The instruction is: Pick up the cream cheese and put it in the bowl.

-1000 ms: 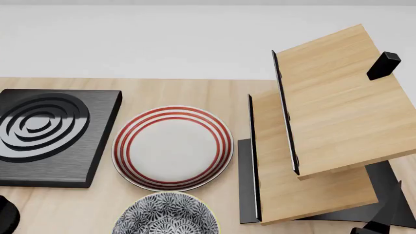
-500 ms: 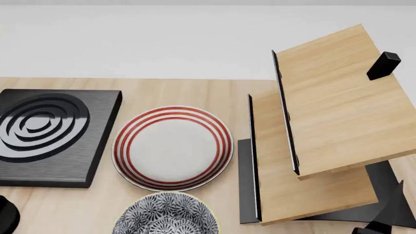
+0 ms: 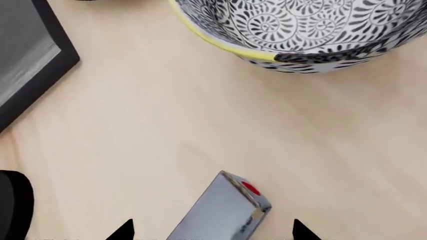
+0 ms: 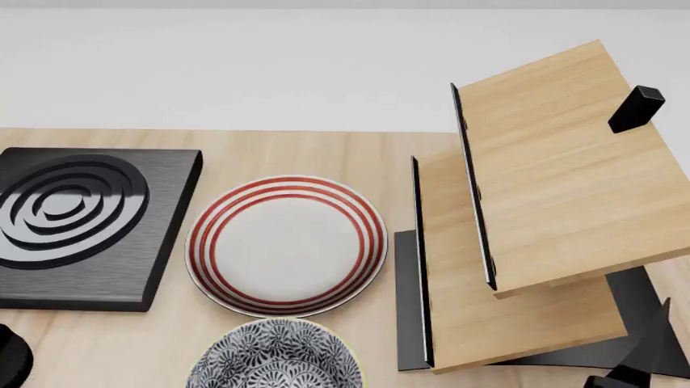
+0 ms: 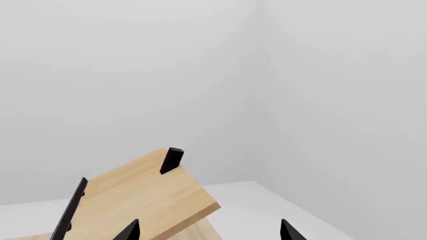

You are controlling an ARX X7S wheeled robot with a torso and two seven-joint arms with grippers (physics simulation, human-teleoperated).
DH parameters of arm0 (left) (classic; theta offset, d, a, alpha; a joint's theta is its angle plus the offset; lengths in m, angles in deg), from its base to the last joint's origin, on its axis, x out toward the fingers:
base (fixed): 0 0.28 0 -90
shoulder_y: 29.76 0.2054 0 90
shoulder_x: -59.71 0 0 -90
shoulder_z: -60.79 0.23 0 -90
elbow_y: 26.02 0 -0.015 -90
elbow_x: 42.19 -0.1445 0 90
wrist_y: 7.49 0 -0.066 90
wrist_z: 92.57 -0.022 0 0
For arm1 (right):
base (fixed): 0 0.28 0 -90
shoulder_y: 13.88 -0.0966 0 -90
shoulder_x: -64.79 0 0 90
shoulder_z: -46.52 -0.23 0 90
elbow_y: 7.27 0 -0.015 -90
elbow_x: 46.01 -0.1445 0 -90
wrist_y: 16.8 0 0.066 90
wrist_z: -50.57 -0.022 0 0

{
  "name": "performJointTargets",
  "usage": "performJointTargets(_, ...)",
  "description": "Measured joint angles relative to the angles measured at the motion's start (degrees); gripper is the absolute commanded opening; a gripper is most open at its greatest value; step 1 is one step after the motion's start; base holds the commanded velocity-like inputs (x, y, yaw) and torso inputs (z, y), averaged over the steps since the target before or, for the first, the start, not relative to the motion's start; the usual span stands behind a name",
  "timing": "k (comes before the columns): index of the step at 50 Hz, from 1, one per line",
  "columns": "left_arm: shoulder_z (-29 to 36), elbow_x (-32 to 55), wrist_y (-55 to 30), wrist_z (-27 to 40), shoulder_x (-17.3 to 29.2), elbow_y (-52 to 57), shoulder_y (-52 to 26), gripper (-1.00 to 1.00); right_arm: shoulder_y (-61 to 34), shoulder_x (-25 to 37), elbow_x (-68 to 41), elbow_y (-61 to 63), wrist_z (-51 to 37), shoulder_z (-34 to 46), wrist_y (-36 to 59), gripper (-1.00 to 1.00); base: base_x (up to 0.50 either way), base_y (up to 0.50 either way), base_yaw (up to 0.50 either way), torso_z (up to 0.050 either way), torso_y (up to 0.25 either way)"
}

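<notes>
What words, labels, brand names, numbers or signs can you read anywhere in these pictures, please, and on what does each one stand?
None can be read.
The cream cheese shows only a red dot at one end; no lettering is visible on it.
The bowl, the plate and the black ringed slab carry patterns only, no text.

Table [image 4: 356,149] laid out like this: plate [image 4: 287,245] sits dead centre. At its nine o'clock, just beside it, lies the ridged slab [image 4: 81,226]. At three o'clock stands the two-tier wooden shelf [image 4: 539,218], upper tier over the lower, a small post [image 4: 636,108] on its far edge. At six o'clock, nearest the robot, comes the bowl [image 4: 275,360], close to the plate. In the left wrist view, the cream cheese [image 3: 223,210] lies on the table, apart from the bowl [image 3: 300,30], with the slab's corner [image 3: 30,55] off to one side.
</notes>
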Motion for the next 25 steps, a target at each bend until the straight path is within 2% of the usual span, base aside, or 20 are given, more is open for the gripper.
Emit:
performJointTargets(5,0.2,-0.3,0.2,-0.1,-0.2,-0.6,-0.1,1.00,-0.1,0.0,0.0,0.0,0.0,0.0,0.0,1.00,0.00,0.00,0.00,0.000,0.000)
performJointTargets(6,0.3,-0.4,0.2,-0.2,-0.2,-0.8,-0.2,-1.00,-0.1,0.0,0.0,-0.1,0.0,0.0,0.0,1.00,0.00,0.00,0.00,0.000,0.000)
performJointTargets(25,-0.3,-1.5,-0.4,0.2,0.3,-0.5,-1.1,-1.00,0.1,0.0,-0.3,-0.2,0.0,-0.2,-0.4,1.00,0.00,0.00,0.00,0.000,0.000)
